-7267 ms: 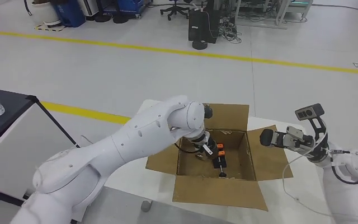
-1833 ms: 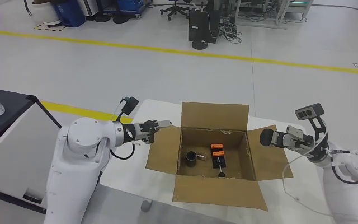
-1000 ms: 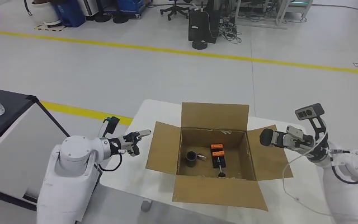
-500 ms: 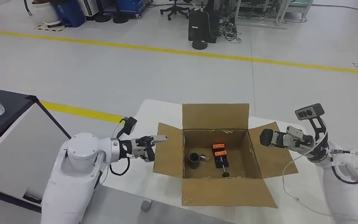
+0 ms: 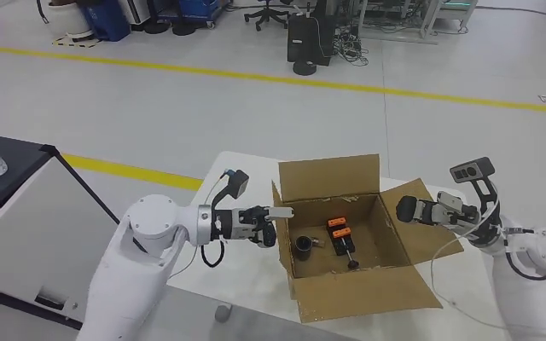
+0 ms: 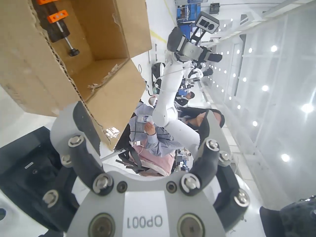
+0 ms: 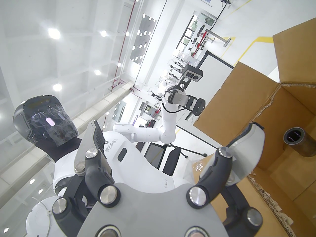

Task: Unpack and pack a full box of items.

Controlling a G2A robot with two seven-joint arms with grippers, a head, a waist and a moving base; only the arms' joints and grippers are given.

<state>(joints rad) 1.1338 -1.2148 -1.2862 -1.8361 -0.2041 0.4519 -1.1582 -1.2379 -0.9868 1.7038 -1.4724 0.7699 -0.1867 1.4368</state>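
Left tool [image 5: 280, 213] apart at box [image 5: 328, 177] left flap [image 5: 286, 249] edge. Right tool [image 5: 407, 209] apart, just beside right flap [image 5: 429, 220].

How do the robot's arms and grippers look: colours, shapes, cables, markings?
Both arms are rounded white shells with black wrist parts. The left arm carries a looping black cable, the right arm a thin white cable. Each wrist bears a camera on a stalk. The left gripper and right gripper each have two pale-backed fingers with black pads, on a grey plate with silver screws.
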